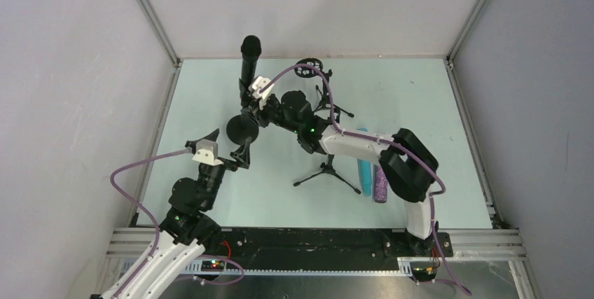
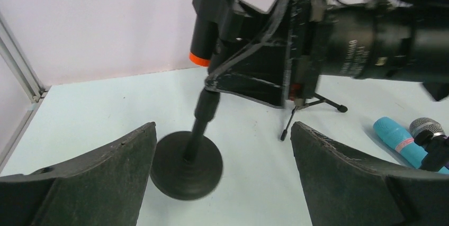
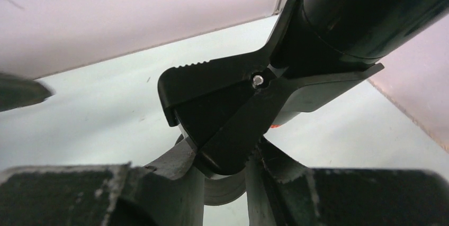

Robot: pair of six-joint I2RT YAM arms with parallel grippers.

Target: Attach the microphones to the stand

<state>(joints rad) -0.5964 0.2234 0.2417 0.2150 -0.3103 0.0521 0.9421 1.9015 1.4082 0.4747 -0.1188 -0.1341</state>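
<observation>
The black microphone with an orange-red end stands upright in the spring clip of a round-base stand. My right gripper is shut on the clip's handles, seen close in the right wrist view. My left gripper is open and empty, its fingers spread either side of the stand's round base, just in front of it. The cyan-blue microphone and the glittery purple microphone lie side by side on the table under my right arm; both show at the right of the left wrist view, cyan and mesh head.
A black tripod stand stands mid-table near my right forearm, its leg in the left wrist view. A ring-shaped mount sits at the back. Grey walls and metal frame rails enclose the table.
</observation>
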